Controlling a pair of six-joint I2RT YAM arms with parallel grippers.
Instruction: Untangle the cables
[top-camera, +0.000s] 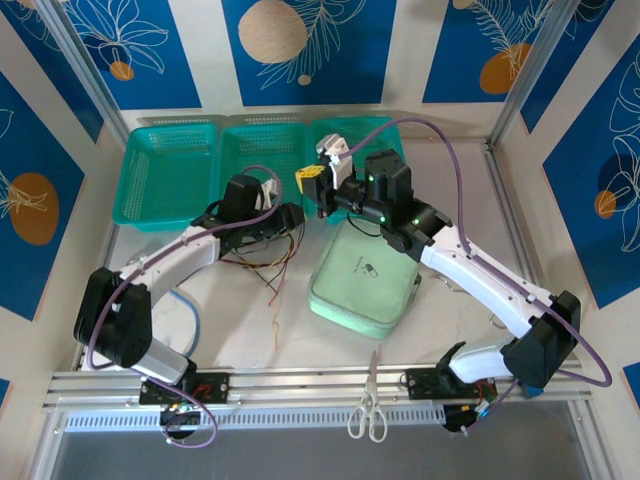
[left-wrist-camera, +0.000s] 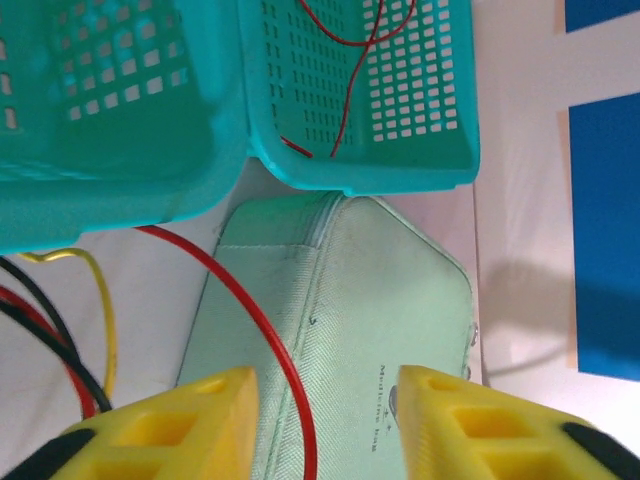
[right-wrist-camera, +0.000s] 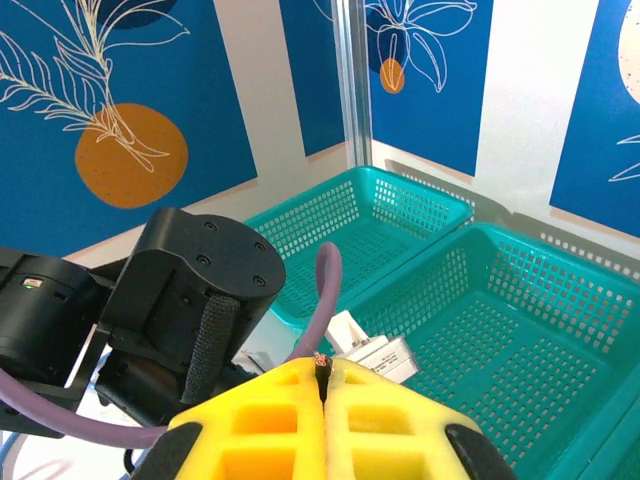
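The cables (top-camera: 264, 262) lie in a loose tangle of red, black and yellow strands on the white table, just in front of my left gripper (top-camera: 297, 220). In the left wrist view my left gripper (left-wrist-camera: 325, 425) is open, its yellow fingers apart over a mint pouch (left-wrist-camera: 380, 300). A red cable (left-wrist-camera: 262, 318) runs between them, touching neither. Black and yellow cables (left-wrist-camera: 70, 330) lie to its left. My right gripper (top-camera: 312, 183) hovers above the table's middle. In its wrist view the right gripper (right-wrist-camera: 324, 392) is shut on a dark cable end (right-wrist-camera: 322, 364) with bare copper strands showing.
Three teal baskets (top-camera: 170, 170) line the back; one holds a thin red wire (left-wrist-camera: 350, 60). The mint pouch (top-camera: 365, 280) lies centre right. Scissors (top-camera: 368, 410) rest on the front rail. A light-blue stethoscope tube (top-camera: 192, 310) curls beside the left arm.
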